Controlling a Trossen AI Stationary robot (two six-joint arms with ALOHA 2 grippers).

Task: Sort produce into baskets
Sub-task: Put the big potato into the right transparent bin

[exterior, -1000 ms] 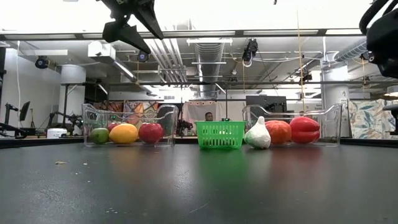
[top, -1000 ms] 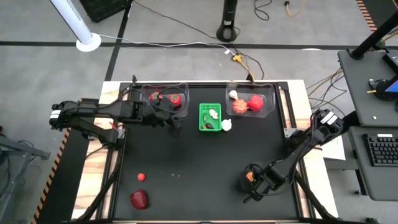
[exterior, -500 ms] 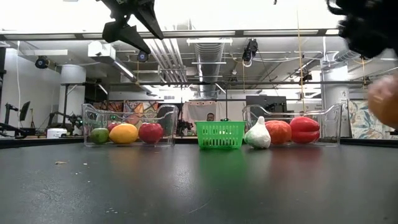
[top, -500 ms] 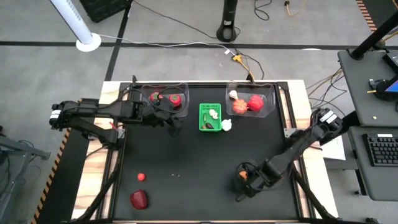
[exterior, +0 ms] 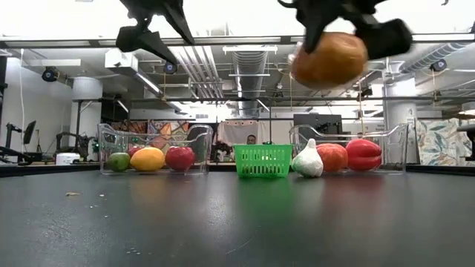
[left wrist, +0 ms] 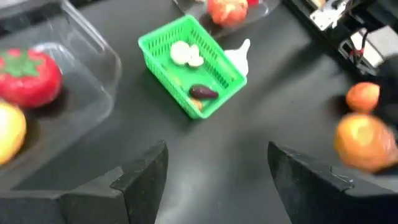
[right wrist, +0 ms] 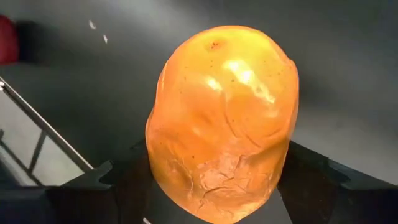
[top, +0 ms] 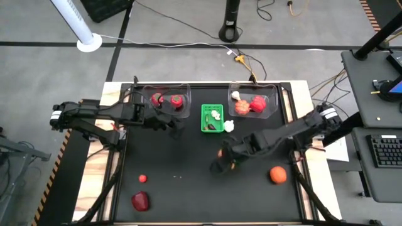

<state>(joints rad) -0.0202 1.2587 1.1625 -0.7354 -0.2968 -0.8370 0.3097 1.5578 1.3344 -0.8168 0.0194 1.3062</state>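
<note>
1. The right end effector [top: 225, 162] is clamped on an orange potato-like piece [right wrist: 221, 118], carried high above the surface [top: 188, 176], likely to clear the bins.
2. The left end effector [left wrist: 214, 171] hangs open and empty near the left clear bin [top: 164, 88], seemingly waiting.
3. The green basket [top: 211, 118] sits between both bins.

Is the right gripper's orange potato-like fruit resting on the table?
No, the orange potato-like fruit hangs in the right gripper, well above the black table.

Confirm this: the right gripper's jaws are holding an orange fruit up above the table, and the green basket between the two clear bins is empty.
Not quite. The right gripper does hold the orange fruit aloft, but the green basket is not empty: the left wrist view shows white pieces and a dark one inside it.
</note>
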